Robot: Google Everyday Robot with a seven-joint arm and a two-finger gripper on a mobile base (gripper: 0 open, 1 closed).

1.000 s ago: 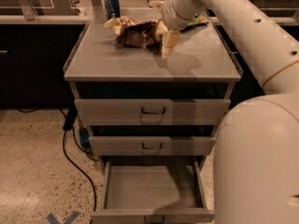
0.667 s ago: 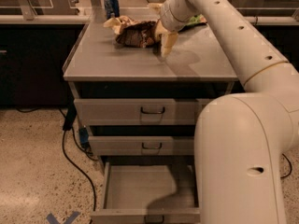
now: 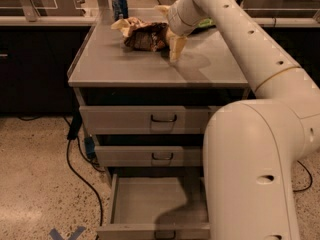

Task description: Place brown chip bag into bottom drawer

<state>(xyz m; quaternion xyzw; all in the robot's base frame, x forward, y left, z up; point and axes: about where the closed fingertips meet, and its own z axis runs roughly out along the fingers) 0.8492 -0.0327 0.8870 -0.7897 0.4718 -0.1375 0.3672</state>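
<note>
Brown chip bag (image 3: pixel 144 35) lies crumpled on cabinet top (image 3: pixel 125 66), toward back edge, near blue can (image 3: pixel 119 5). Gripper (image 3: pixel 175 46) points down at bag's right end. We cannot tell whether it touches bag, but it is open. Bottom drawer (image 3: pixel 150 204) is pulled out below. We judge it is staged to receive bag from above. Grasp not yet confirmed.

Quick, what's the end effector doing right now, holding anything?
End effector: at the cabinet top beside the brown chip bag; it is open.
</note>
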